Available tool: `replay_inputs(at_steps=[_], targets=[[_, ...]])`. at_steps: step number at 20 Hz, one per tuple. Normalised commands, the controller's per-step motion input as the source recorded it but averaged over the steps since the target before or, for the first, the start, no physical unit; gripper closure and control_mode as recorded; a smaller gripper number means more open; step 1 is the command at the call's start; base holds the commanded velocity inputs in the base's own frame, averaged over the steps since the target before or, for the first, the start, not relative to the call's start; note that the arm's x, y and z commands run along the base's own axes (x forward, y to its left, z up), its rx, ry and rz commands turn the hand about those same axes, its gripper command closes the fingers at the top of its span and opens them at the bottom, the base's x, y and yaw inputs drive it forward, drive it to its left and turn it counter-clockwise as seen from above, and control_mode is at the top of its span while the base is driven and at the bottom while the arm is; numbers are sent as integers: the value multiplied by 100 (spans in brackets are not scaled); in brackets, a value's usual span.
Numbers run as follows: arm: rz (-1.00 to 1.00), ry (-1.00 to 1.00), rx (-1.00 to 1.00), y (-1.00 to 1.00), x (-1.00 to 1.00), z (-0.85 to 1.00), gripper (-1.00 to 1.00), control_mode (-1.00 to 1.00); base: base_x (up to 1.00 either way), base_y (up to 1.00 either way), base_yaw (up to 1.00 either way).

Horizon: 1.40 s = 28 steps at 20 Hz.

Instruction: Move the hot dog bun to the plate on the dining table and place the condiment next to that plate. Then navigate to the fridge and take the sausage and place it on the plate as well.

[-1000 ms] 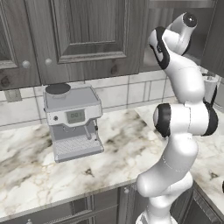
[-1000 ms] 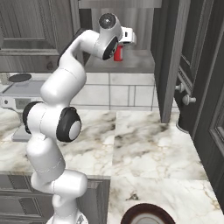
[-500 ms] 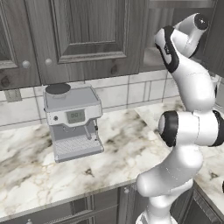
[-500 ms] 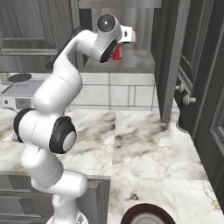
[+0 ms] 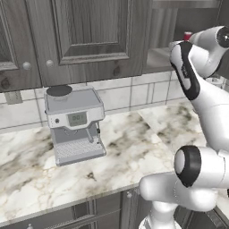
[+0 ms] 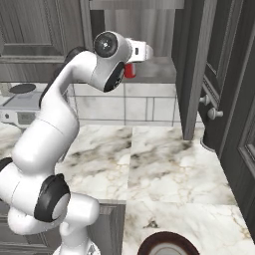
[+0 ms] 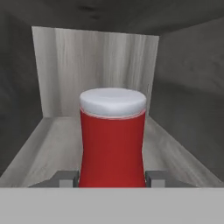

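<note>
Swung further right and lower since a second ago: the arm's elbow joint, with the wrist kept high at the open cabinet shelf (image 6: 154, 69) throughout. Gripper (image 7: 112, 178) clamped on the condiment (image 7: 112, 140), a red bottle with a white cap, upright between the two grey fingertips (image 7: 65, 178), one pressed to each side of its middle. Seen from the right base view as a sliver of red just past the white hand, at the shelf's front edge; from the left base view as a red dot with white top behind the wrist. Grey wood-grain cabinet walls around the bottle. Below, a marble counter (image 5: 134, 143) with a silver coffee machine (image 5: 74, 125) against the tiled wall. Dark brown round plate (image 6: 167, 245) at the bottom edge of the right base view.
</note>
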Motion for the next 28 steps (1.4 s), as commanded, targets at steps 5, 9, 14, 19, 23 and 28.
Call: replay_inputs(at_steps=[5, 9, 14, 19, 23, 28], targets=[[-10, -1, 0, 13, -100, 22, 100, -100, 0, 0, 0], [-9, 0, 0, 30, -96, 15, 100, -100, 0, 0, 0], [-5, 0, 0, 33, -93, 6, 100, -100, 0, 0, 0], [0, -4, 0, 8, -100, -4, 100, -100, 0, 0, 0], [0, 2, 0, 13, -70, -10, 100, -100, 0, 0, 0], [0, 11, 0, 20, -15, -11, 100, -100, 0, 0, 0]])
